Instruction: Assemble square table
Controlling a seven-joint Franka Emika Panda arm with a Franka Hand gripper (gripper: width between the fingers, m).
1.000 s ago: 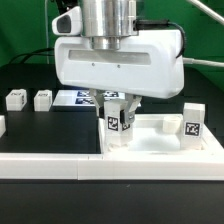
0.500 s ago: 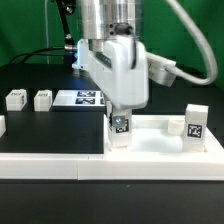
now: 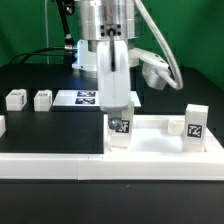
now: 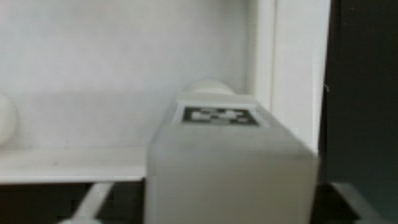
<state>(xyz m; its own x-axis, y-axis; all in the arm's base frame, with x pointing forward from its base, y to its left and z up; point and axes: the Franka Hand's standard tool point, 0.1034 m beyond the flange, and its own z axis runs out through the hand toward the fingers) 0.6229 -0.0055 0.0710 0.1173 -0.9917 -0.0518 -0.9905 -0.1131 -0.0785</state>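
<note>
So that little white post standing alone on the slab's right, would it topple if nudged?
Probably, if it is loose and pushed near its top: the leg post stands upright, taller than wide, on the slab. It looks like rigid plastic, so it should not bend. Its flat tagged face suggests it would slide or tip rather than roll.

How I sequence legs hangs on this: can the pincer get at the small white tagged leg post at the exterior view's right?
Probably yes: that leg post stands upright with open space above it. The pincer sits at another white leg post on the large white square slab.
</note>
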